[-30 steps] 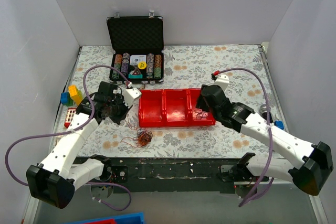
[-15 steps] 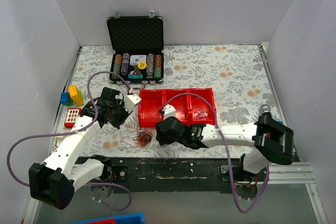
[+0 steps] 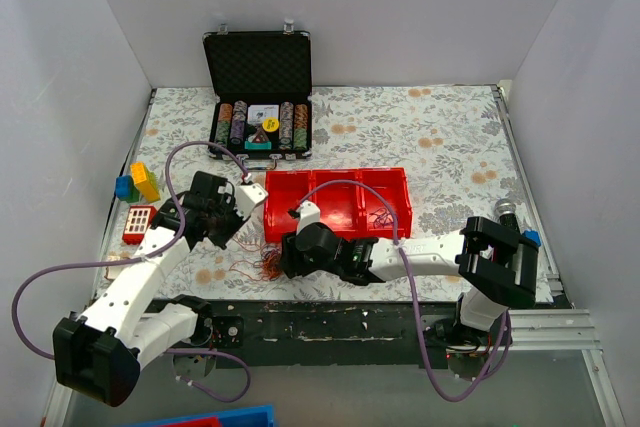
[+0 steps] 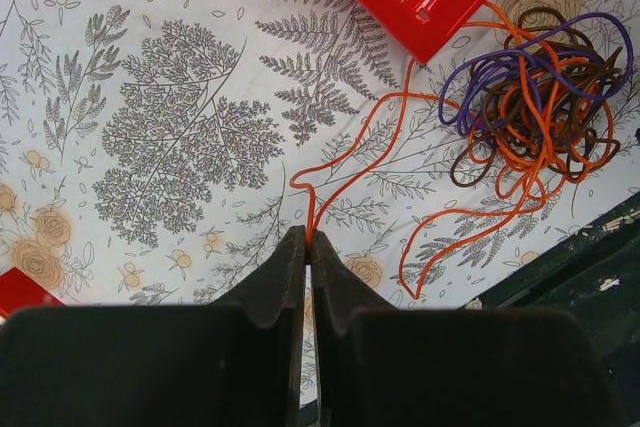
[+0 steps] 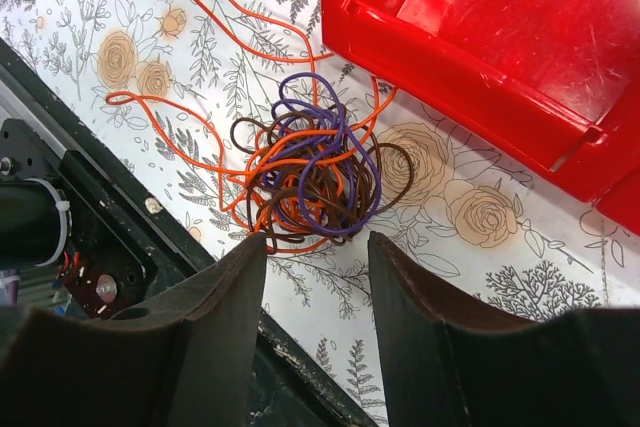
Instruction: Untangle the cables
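**Top external view.** The cables [image 3: 270,265]: a small clump of orange, purple and brown strands. It is laid on the floral surface [image 3: 430,137] near the front edge, just in front of the left corner of the red tray [image 3: 336,174]. An open chip case [image 3: 258,72] is set at the back, well apart.

**Left wrist view.** Left gripper [image 4: 307,237]: the fingers are pressed almost together, and one orange strand [image 4: 345,159] is pinched at the tips. The strand is traced up and to the right into the clump, which is seen just beside the tray corner.

**Right wrist view.** Right gripper [image 5: 315,239]: about half open, with nothing held. The clump is framed between the two fingers, just beyond their tips. Whether they touch it cannot be told. The tray is seen at upper right.
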`<state>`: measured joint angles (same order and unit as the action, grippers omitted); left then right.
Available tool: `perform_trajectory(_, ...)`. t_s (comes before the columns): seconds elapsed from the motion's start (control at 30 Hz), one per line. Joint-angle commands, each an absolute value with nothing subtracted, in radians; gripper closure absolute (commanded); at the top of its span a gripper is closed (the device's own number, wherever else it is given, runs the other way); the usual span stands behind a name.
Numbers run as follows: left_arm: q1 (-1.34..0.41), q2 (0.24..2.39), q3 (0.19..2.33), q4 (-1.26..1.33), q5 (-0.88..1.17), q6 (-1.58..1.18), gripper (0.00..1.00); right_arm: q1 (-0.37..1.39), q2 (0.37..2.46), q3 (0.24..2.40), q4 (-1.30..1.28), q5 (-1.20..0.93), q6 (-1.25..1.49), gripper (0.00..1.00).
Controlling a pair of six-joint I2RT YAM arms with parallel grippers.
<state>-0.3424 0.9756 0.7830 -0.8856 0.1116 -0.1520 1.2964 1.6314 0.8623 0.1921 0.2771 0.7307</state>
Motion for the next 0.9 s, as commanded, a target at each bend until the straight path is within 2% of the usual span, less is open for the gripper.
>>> perform_trajectory(0.0, -0.345, 0.954, 0.775, -0.871, 0.11, -0.138, 1.0, 1.296, 1.621, 0.888, 0.256, 0.284, 0.735, 0.47)
perform_trajectory(0.87, -0.345, 0.95, 0.77, -0.87, 0.115, -0.133, 1.0, 1.236, 1.692, 0.917, 0.27, 0.259, 0.718, 0.64)
